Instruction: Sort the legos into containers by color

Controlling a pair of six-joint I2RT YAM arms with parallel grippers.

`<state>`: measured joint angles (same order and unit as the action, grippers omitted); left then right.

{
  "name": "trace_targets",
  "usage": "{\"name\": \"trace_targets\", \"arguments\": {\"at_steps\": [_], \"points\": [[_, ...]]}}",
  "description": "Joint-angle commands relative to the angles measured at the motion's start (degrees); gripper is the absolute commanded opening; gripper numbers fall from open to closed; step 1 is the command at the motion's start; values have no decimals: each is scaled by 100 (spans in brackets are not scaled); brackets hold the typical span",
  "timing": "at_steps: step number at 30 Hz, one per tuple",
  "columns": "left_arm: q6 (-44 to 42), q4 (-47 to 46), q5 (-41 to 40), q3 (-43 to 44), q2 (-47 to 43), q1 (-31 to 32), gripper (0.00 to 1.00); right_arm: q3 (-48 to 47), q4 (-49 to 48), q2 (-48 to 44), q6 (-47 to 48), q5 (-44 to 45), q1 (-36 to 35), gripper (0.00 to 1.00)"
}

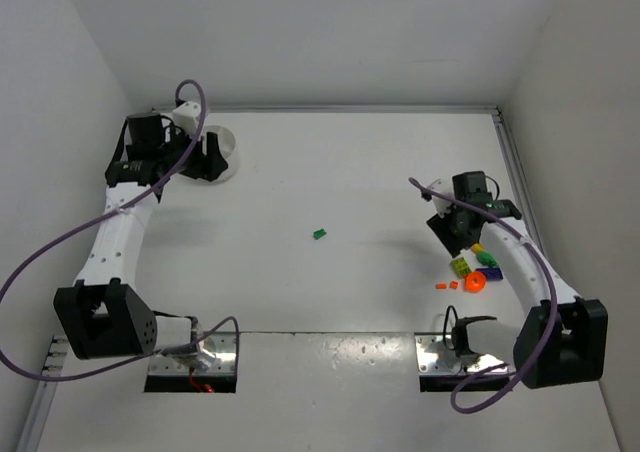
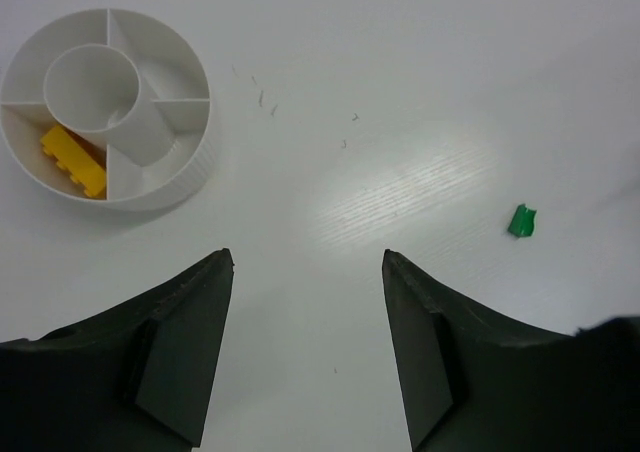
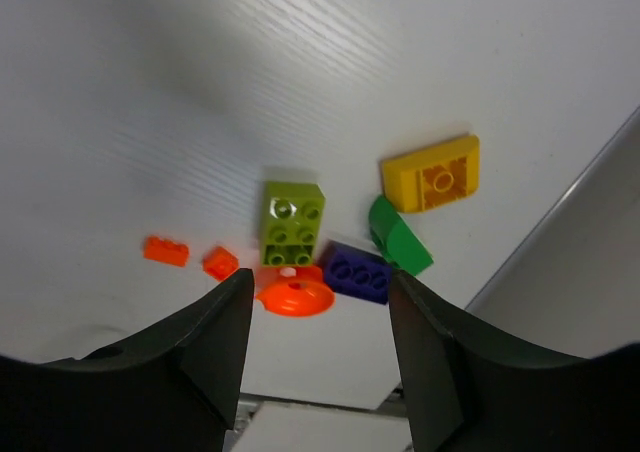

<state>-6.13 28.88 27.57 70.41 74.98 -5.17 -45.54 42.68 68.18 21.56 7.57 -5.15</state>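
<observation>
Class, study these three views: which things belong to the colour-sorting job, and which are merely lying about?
Belong to the job:
divided white dish
yellow brick already in one section
lone green brick
cluster of loose bricks

Merely there:
purple cables
metal base plates

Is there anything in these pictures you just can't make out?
- Top view: the left gripper covers part of the white dish, hiding its contents.
- Top view: the right arm overlaps the brick pile, which is too small to count.
- Left wrist view: the small green piece has an unclear shape.
</observation>
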Motion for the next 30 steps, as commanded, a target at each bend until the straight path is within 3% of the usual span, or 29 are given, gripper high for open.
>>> {"name": "trace_targets", "arguments": {"at_steps": [1, 5, 13, 18, 21, 22, 27, 28, 30], "points": [[-265, -76, -128, -229, -290, 209, 67, 10, 346, -43, 787, 349, 460, 56], [-327, -233, -419, -633, -580, 437, 67, -348, 224, 421, 1078, 412, 1041, 58], [-213, -682, -350, -1134, -774, 438, 67, -2423, 891, 2506, 393, -914, 2149, 70], [-213, -823, -235, -1267, -758, 332, 68, -2425, 830, 2673, 1174, -1302, 2342, 76], [-64, -876, -156, -1267, -705, 271, 68, -2652, 1084, 3147, 1175, -1144, 2474, 80], [-3, -937, -95, -1267, -704, 271, 68, -2871, 1207, 3314, 1036, -1144, 2475, 85], [121, -999, -94, -1267, -651, 271, 68, -2873, 1217, 3631, 280, -1144, 2694, 88], [121, -999, -94, -1267, -651, 219, 68, -2873, 1269, 3632, 35, -1309, 2747, 100], [182, -1051, -94, -1267, -651, 218, 68, -2795, 1217, 3632, -274, -1363, 2747, 100]]}}
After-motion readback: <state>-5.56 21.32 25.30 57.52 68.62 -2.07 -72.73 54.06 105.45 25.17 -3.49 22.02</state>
